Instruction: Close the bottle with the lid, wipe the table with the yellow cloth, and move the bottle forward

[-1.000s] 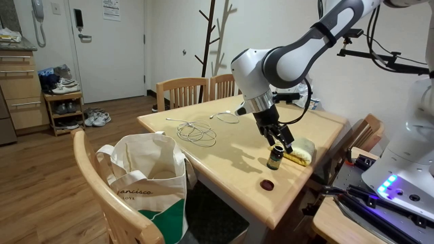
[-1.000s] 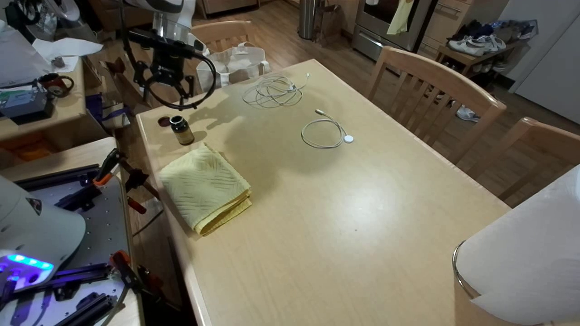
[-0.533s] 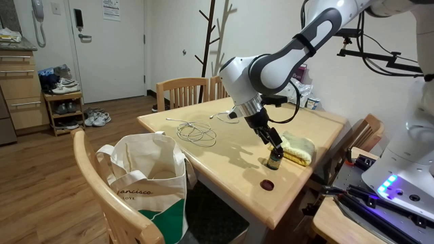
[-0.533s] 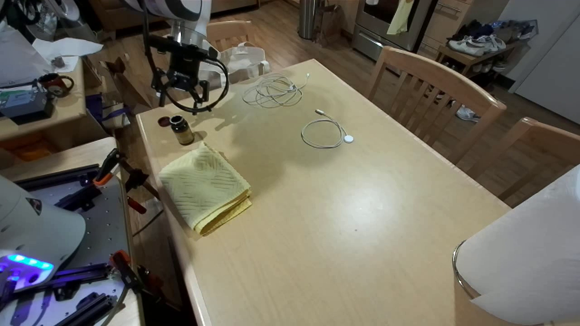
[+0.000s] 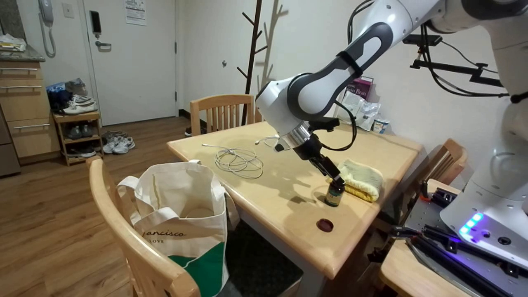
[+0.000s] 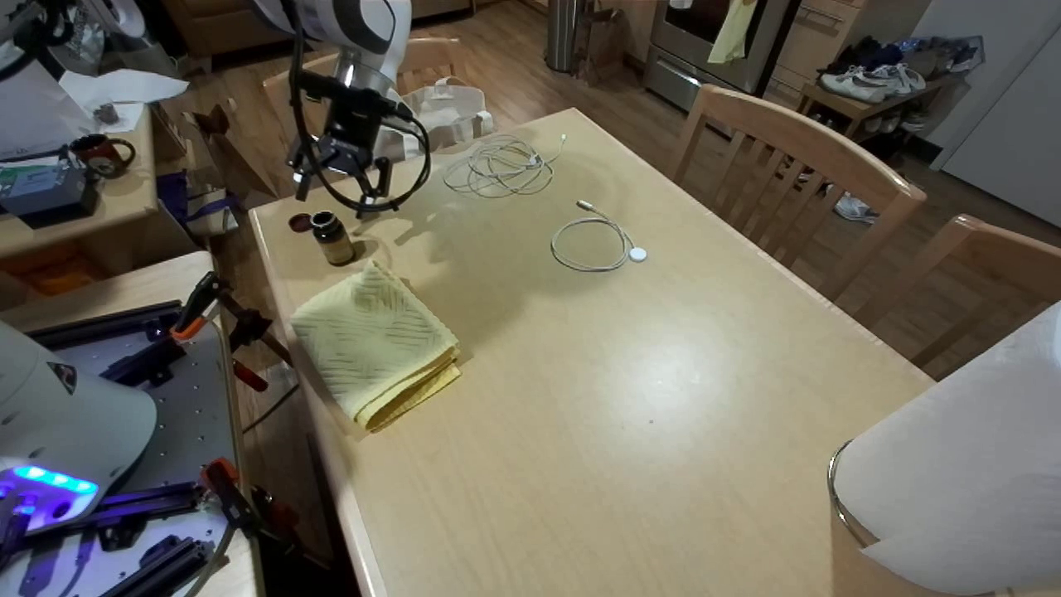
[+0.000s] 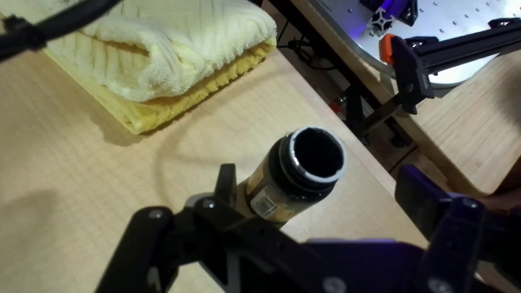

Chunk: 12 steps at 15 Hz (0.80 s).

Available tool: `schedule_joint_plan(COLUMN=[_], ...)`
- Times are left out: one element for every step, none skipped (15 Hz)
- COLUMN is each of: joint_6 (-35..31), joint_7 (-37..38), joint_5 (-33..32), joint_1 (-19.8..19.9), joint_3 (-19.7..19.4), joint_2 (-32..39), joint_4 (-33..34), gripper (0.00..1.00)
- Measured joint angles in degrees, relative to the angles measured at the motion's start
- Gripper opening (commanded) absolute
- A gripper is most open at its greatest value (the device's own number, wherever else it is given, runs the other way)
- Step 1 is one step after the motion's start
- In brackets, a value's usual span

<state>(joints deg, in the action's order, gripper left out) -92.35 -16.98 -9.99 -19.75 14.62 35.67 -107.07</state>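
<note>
Near the robot-side tabletop edge, gripper has tilted toward uncapped bottle, jaws wide, gripping nothing; lid off, likely lining up for capping.

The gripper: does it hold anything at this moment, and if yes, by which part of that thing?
Nothing is held: the fingers stand wide apart, and the bottle stands uncapped on the table, not gripped.

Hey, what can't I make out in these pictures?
Bottle: base hidden behind the gripper, wrist view.
Label: print too blurred to read, wrist view.
Yellow cloth: cut off by the top edge, wrist view.
Paper roll: cut off by the right edge, in an exterior view.
</note>
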Motion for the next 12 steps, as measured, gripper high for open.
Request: schedule_joint_plan(joint_6=[0.5, 0.9, 1.2, 1.4, 1.7, 2.0, 2.2, 2.2, 2.2, 2.2, 2.2, 2.2], joint_7=[0.2, 0.6, 1.2, 1.8, 2.3, 2.9, 3.4, 3.8, 4.1, 4.4, 4.7, 5.0], joint_5=[0.1, 0.2, 0.4, 0.5, 0.6, 0.7, 0.8, 1.0, 1.1, 1.3, 1.4, 1.4], joint_1=[0.0, 0.0, 0.0, 0.0, 0.0, 0.0, 0.0, 0.0, 0.0, 0.0, 0.0, 0.0], joint_3=[0.0, 0.0, 0.0, 0.0, 0.0, 0.0, 0.0, 0.0, 0.0, 0.0, 0.0, 0.0], joint_2=[0.5, 1.0, 1.4, 1.9, 2.3, 2.7, 3.1, 3.5, 3.8, 4.1, 4.4, 4.7], joint_4=[0.2, 0.3, 0.3, 0.3, 0.3, 0.3, 0.3, 0.3, 0.3, 0.4, 0.5, 0.7], gripper=[1.00, 1.00, 1.00, 1.00, 1.00, 1.00, 1.00, 1.00, 1.00, 0.75, 0.74, 0.67])
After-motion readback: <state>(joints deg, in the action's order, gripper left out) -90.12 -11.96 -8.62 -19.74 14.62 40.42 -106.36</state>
